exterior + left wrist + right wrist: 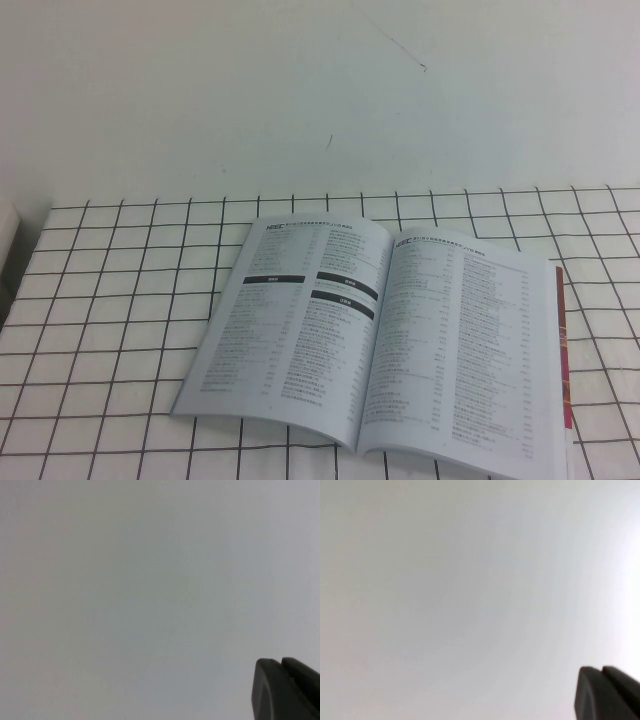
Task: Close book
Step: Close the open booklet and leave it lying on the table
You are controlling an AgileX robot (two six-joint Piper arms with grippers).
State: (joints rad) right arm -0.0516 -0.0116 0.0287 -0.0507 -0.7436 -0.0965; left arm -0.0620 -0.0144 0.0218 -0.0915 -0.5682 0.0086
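White cloth (110, 300) gridded in black covers the bench, with a plain pale wall (300, 90) behind. The left pincer (285, 692) shows only as a dark edge against blank white, and I cannot tell whether it is open. The book (400, 340) lies open and flat on the cloth, visible only from the high view and beside neither pincer. The right pincer (606, 692) shows the same dark edge, its state also untellable.

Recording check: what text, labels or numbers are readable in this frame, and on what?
Open book, both pages: dense printed columns, too small to read.
Black heading bars on the left page: white characters, blurred, unreadable.
Red cover edge: no legible text.
Left pincer and right pincer, each seen only in its own wrist view: no markings.
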